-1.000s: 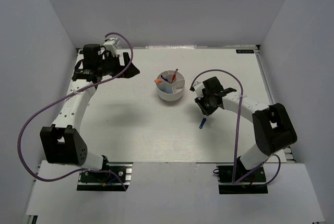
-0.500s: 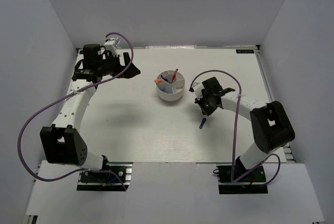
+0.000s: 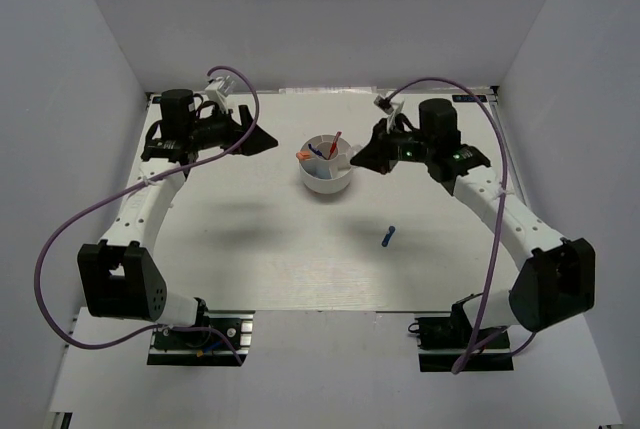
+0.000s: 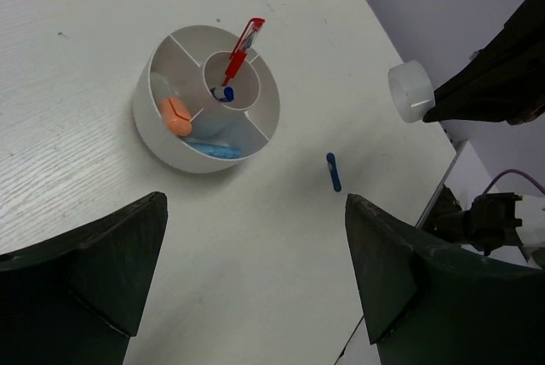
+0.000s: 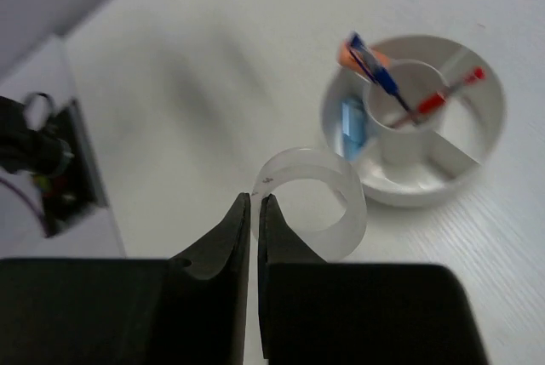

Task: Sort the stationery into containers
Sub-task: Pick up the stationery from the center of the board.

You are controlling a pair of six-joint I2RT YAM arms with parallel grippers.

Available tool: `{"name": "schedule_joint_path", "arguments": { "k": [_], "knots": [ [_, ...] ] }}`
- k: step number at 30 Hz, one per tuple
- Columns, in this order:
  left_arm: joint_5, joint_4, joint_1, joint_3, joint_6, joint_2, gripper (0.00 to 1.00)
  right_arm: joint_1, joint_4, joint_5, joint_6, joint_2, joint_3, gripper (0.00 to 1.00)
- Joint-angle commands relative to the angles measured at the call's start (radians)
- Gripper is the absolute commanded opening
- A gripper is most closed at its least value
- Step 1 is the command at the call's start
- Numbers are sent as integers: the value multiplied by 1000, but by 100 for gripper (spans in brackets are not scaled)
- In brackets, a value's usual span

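Round white tub (image 4: 159,138) upright. Red pen (image 4: 242,48), blue pen (image 5: 375,72) leaning in centre cup. Orange-white capsule (image 4: 176,116), light-blue capsule (image 4: 212,150) in outer sections. Dark-blue capsule (image 4: 334,172) flat outside tub, well apart. White ring (image 5: 312,203) pinched by right gripper (image 5: 256,204).

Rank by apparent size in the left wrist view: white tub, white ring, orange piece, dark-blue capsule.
1. white tub
2. white ring, though it is held aloft, so nearness to the camera may inflate it
3. orange piece
4. dark-blue capsule

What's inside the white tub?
Tub centre cup: red pen, blue pen. Outer compartments: orange piece, light-blue piece. Cup floor beneath the pens is hidden.
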Motion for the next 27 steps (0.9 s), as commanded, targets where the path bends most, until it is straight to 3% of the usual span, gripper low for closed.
{"name": "schedule_joint_path", "arguments": {
  "k": [1,2,4,5,8,16,24,27],
  "knots": [
    [75,40,2,-12,-22,-38,94,-13,294,-273,399,58,-21,0],
    [80,43,2,-15,-26,-39,94,-15,457,-290,567,88,-59,0],
    [88,51,2,-17,-29,-44,94,-26,632,-333,741,134,-104,0],
    [89,51,2,-18,-35,-44,94,-27,831,-347,912,153,-128,0],
    [103,60,11,-23,-46,-44,94,-44,1182,-353,1182,212,-223,0],
    [157,100,11,-49,-71,-50,94,-78,1458,-298,1344,286,-260,0],
    [189,138,11,-47,-100,-26,94,-102,1435,-243,1453,334,-289,0],
    [177,112,-10,-15,-10,-46,92,-118,1396,-247,1477,311,-263,0]
  ]
}}
